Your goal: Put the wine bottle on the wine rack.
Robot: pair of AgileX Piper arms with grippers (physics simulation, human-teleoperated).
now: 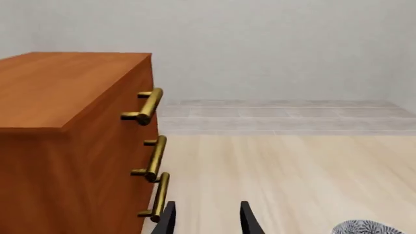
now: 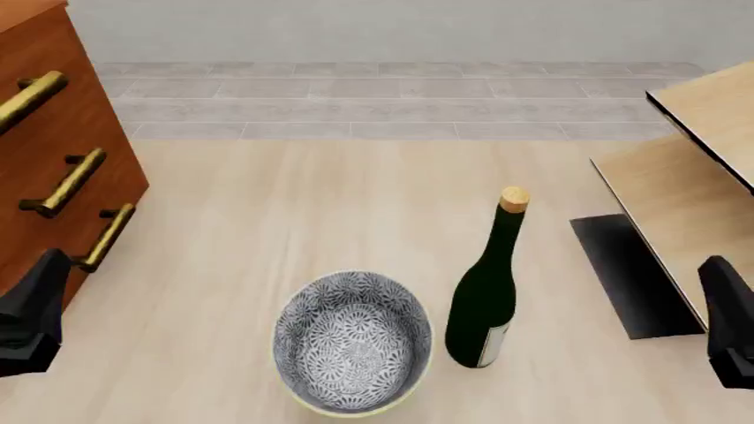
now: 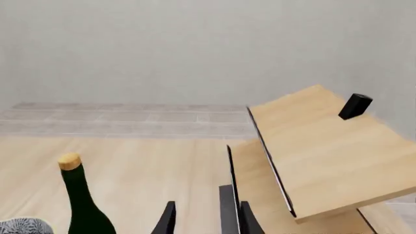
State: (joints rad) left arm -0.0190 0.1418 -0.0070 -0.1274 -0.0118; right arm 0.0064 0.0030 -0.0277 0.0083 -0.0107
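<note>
The wine bottle (image 2: 483,300) stands upright on the table, dark green with a tan cork, just right of the bowl. It also shows in the right wrist view, where the wine bottle (image 3: 81,204) is off to one side of the fingers. The wine rack (image 2: 695,185), pale slanted wood panels over a black base plate (image 2: 630,274), sits at the right edge. My right gripper (image 2: 730,331) hangs low at the near right, open and empty, close to the wine rack (image 3: 325,151). My left gripper (image 2: 30,318) is at the near left, open and empty, beside the cabinet.
A patterned grey bowl (image 2: 353,340) rests on the table at the near centre, touching distance from the bottle. A reddish-brown cabinet (image 2: 48,150) with brass handles (image 1: 149,105) fills the left side. Pale wood tabletop (image 2: 330,203) stretches between cabinet and rack.
</note>
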